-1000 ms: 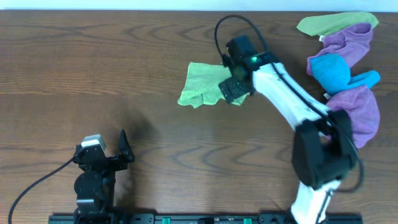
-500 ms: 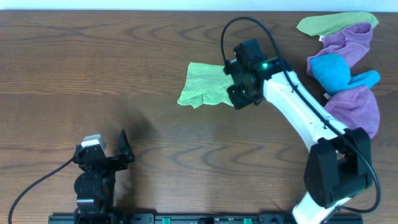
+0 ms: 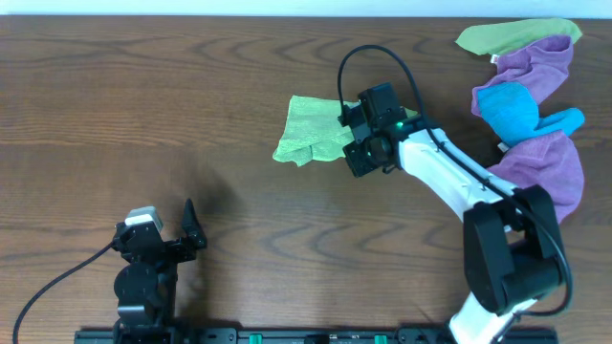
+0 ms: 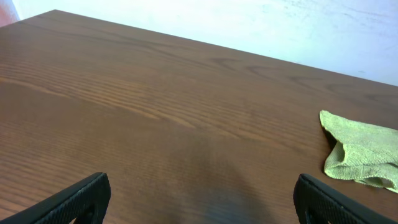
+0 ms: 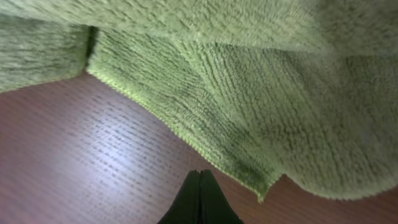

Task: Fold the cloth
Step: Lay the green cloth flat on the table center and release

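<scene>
The light green cloth point(image 3: 308, 129) lies rumpled on the wooden table, partly doubled over at its lower left. In the right wrist view the cloth point(image 5: 236, 81) fills the upper part of the picture, its stitched edge just beyond the fingertips. My right gripper point(image 3: 358, 156) point(image 5: 200, 173) is at the cloth's right edge, shut with nothing between its fingers. My left gripper point(image 3: 182, 234) point(image 4: 202, 202) stands open near the table's front left, far from the cloth point(image 4: 360, 152), which shows at the right of its view.
A heap of other cloths sits at the back right corner: a green one point(image 3: 516, 36), purple ones point(image 3: 550, 158) and a blue one point(image 3: 521, 113). The right arm's black cable point(image 3: 368, 53) loops above the cloth. Bare wooden table point(image 3: 143, 115) lies to the left.
My right gripper has gone from open to shut with nothing in it, shifting slightly at the cloth's right edge. The cloth and the left arm have not moved.
</scene>
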Motion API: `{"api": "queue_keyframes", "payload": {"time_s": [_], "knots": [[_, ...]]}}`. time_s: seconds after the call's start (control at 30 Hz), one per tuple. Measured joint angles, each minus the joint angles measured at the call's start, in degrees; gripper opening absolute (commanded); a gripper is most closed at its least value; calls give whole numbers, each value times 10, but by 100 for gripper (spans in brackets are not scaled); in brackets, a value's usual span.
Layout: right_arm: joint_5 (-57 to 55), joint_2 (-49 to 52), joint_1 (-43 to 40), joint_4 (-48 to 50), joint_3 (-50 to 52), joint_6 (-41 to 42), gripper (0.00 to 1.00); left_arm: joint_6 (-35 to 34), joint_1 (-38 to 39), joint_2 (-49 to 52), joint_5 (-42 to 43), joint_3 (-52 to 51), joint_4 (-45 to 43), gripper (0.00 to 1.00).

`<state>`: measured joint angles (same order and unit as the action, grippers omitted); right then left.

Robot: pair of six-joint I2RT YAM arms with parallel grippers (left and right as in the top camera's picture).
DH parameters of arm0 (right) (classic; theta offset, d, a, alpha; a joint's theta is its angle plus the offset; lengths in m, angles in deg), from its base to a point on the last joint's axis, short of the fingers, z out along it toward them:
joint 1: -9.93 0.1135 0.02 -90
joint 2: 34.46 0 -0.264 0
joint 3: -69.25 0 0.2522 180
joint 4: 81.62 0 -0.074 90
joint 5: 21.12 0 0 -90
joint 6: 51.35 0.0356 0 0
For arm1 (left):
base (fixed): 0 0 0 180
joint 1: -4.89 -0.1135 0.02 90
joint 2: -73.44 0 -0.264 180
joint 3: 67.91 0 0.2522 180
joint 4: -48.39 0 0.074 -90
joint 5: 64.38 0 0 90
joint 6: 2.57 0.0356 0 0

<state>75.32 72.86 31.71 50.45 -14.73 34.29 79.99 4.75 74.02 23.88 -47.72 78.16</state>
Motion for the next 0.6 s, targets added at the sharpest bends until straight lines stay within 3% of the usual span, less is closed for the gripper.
{"api": "queue_keyframes", "payload": {"time_s": [0.6], "knots": [[-27,44,-35,33,5,8,1,0,0,0,0,0,0,95]]}}
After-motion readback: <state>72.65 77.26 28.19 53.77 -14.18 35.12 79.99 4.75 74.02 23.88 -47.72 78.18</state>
